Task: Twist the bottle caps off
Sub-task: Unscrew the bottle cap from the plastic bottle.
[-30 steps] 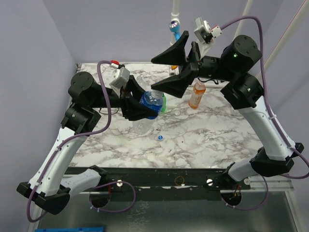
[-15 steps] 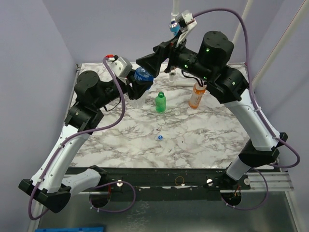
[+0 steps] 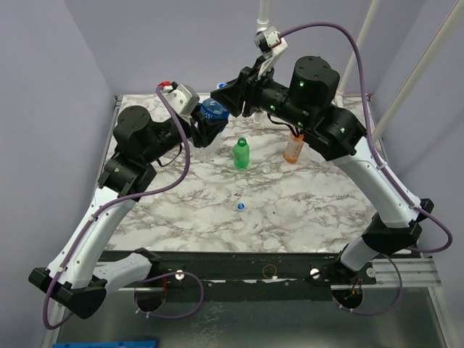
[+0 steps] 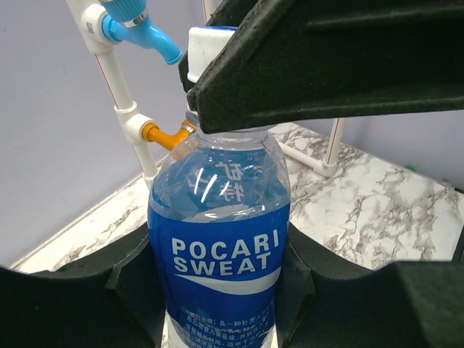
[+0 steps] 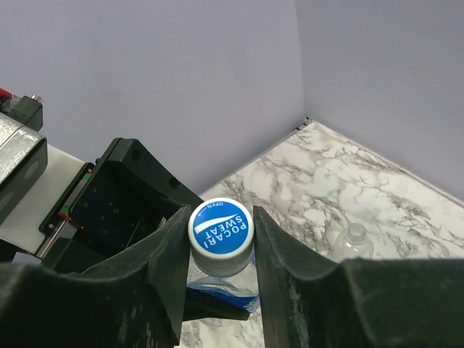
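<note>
Bottle cap (image 5: 220,230) pinched by right hand (image 5: 220,243), bottle (image 4: 220,239) in left hand (image 4: 217,293)

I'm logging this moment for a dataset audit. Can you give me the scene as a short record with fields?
left gripper: shut on the body of the blue-label bottle
right gripper: fingers against both sides of the blue cap
cap state: on the bottle's neck
green bottle: standing on the table, not held
orange bottle: standing to the green one's right, not held
loose cap: lying on the marble nearer the arm bases than the green bottle
</note>
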